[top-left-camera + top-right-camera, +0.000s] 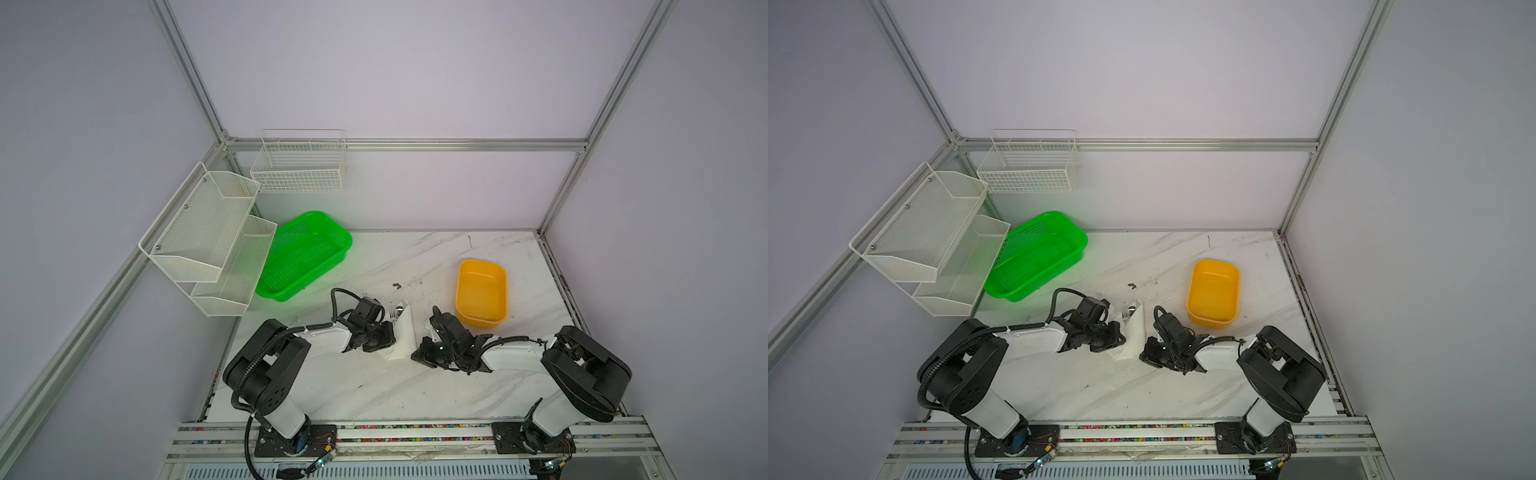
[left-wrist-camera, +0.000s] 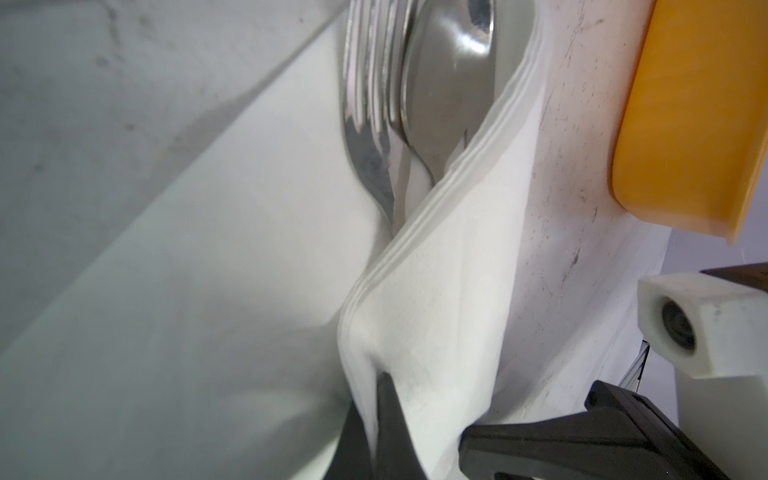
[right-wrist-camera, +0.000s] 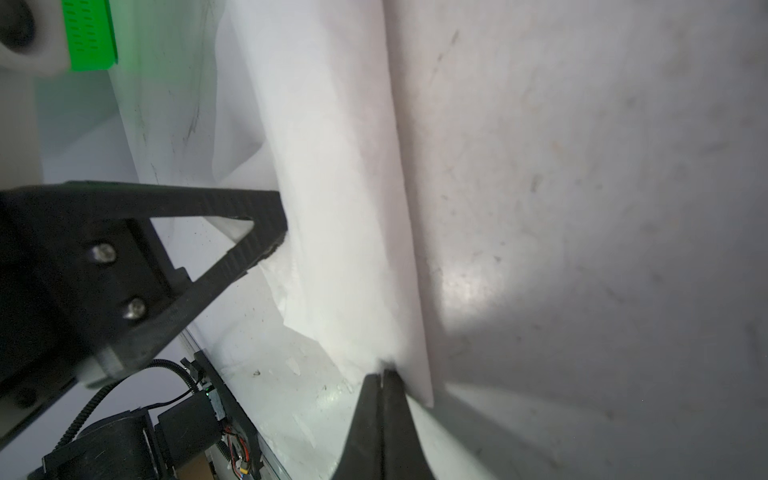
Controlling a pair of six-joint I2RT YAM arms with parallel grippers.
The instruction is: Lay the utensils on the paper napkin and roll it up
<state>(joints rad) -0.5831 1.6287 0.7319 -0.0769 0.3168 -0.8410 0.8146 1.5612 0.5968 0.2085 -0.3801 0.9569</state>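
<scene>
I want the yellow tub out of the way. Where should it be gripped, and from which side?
Probably the yellow tub by the rim of its near short wall, from above, one finger inside: it stands upright, open, empty and thin-walled.

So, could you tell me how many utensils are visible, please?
2: a fork and a spoon, side by side, heads sticking out of the napkin; more may be hidden inside.
</scene>
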